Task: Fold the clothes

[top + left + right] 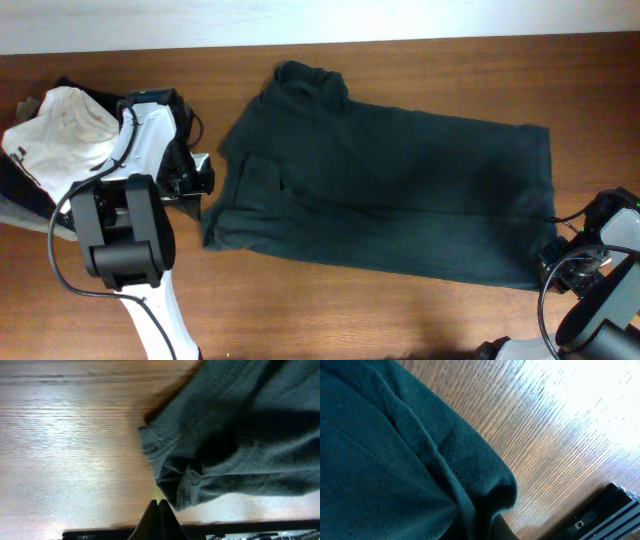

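The left pincer (159, 506) is closed, its two dark fingertips pressed together at the bottom of the left wrist view. The ribbed hem of the shirt (235, 435) lies just beside the tips; no cloth is pinched between them. The right pincer (495, 527) is closed on a corner of the same shirt, where the cloth bunches and curls down to the fingers. From overhead, the dark charcoal shirt (400, 190) lies spread across the middle of the wooden tabletop (400, 310), plain side up. Its collar end is towards the left arm and its far hem reaches the right arm at the lower right edge. A white garment (60, 130) sits crumpled at the far left, behind the left arm.
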You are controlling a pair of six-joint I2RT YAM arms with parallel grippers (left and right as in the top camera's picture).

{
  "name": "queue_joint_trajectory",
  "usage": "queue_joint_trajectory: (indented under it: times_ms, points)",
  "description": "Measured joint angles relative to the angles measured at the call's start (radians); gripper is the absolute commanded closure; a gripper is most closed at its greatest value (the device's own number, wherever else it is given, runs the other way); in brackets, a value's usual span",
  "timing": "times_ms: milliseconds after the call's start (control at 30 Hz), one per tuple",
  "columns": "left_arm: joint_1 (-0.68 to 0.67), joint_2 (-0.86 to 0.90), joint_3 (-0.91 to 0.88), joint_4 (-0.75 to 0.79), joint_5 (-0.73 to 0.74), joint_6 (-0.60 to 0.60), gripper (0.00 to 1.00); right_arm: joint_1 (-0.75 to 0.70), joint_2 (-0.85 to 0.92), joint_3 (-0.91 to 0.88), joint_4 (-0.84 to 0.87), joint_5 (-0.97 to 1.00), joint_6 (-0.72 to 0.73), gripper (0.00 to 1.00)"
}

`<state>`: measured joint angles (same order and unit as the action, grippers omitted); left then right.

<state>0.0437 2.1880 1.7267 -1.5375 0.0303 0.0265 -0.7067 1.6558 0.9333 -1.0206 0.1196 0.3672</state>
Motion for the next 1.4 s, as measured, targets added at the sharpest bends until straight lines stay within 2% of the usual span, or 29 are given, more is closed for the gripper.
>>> queue_joint_trajectory:
  times_ms: [67, 133, 267, 300, 400, 433, 467, 533, 600, 667, 733, 767, 1067, 1167, 1200, 1400]
  points:
    - [-0.003, -0.005, 0.000, -0.019, 0.007, 0.005, 0.98, 0.000, 0.000, 0.000, 0.000, 0.000, 0.000, 0.89]
    - [-0.003, -0.034, 0.000, -0.047, 0.011, 0.008, 0.92, 0.000, 0.000, 0.000, 0.002, 0.000, 0.000, 0.89]
    - [-0.003, -0.191, -0.009, -0.045, 0.012, 0.014, 0.86, 0.000, 0.000, 0.000, 0.003, -0.001, 0.000, 0.89]
    - [-0.003, -0.250, -0.022, -0.032, 0.014, 0.014, 0.81, 0.000, 0.000, 0.000, 0.003, -0.001, 0.000, 0.89]
    - [-0.003, -0.422, -0.131, 0.050, 0.017, 0.019, 0.36, -0.002, 0.000, 0.000, 0.003, -0.005, 0.000, 0.89]
    - [-0.003, -0.475, -0.211, 0.115, 0.018, 0.017, 0.31, -0.002, 0.000, 0.000, 0.003, -0.005, 0.000, 0.89]
    - [-0.003, -0.500, -0.276, 0.157, 0.018, 0.021, 0.30, -0.003, 0.000, 0.001, 0.004, -0.006, 0.000, 0.88]
    - [-0.003, -0.520, -0.422, 0.296, 0.027, 0.014, 0.33, -0.003, 0.000, 0.001, 0.005, -0.008, 0.000, 0.88]
    - [-0.003, -0.508, -0.523, 0.390, 0.045, 0.014, 0.44, -0.003, 0.000, 0.002, 0.006, -0.008, 0.000, 0.88]
    - [-0.003, -0.501, -0.584, 0.448, 0.058, 0.008, 0.48, -0.003, 0.000, 0.002, 0.006, -0.008, 0.000, 0.85]
    - [-0.003, -0.497, -0.627, 0.489, 0.069, 0.011, 0.62, -0.003, 0.000, 0.002, 0.006, -0.008, 0.000, 0.84]
    - [-0.003, -0.497, -0.646, 0.509, 0.075, 0.011, 0.66, -0.003, 0.000, 0.002, 0.007, -0.008, 0.003, 0.83]
    - [-0.003, -0.496, -0.712, 0.630, 0.101, 0.011, 0.67, -0.003, 0.000, 0.002, 0.008, -0.008, 0.003, 0.83]
    - [-0.003, -0.495, -0.722, 0.648, 0.105, 0.010, 0.87, -0.003, 0.000, 0.002, 0.009, -0.008, 0.003, 0.83]
    - [-0.003, -0.495, -0.722, 0.655, 0.108, 0.018, 1.00, -0.003, 0.000, 0.002, 0.009, -0.008, 0.003, 0.83]
    - [0.000, -0.495, -0.711, 0.621, 0.102, 0.028, 1.00, -0.003, 0.000, 0.002, 0.015, -0.007, 0.003, 0.83]
